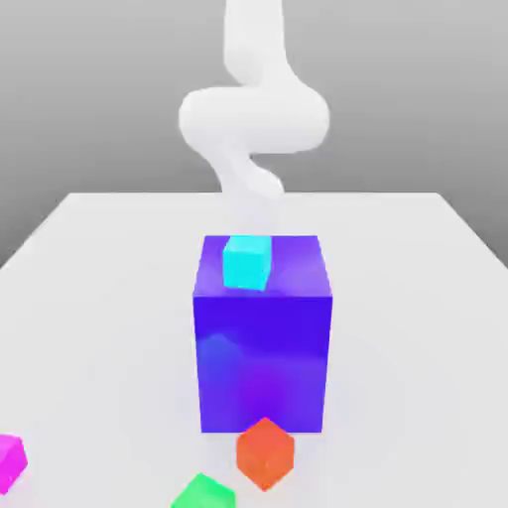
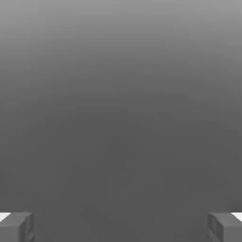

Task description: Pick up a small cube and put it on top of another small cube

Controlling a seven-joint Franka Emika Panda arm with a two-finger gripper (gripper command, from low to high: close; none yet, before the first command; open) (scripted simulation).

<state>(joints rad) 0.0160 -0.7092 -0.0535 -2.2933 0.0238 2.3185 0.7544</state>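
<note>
The small magenta-pink cube (image 1: 10, 462) lies on the white table (image 1: 99, 298) at the near edge, at the exterior view's far left, partly cut off. A cyan small cube (image 1: 247, 262) rests on top of the big blue-purple block (image 1: 263, 347) in the middle. My white arm (image 1: 253, 119) rises behind that block, its lower end hidden by it. In the hand view my gripper (image 2: 121, 229) stands open, its grey fingertips (image 2: 16, 227) far apart with nothing between them, facing plain grey background.
An orange-red cube (image 1: 265, 453) sits just in front of the big block. A green cube (image 1: 203, 492) lies at the near edge, to the exterior view's left of the orange-red one. Bare table spreads on both sides of the block.
</note>
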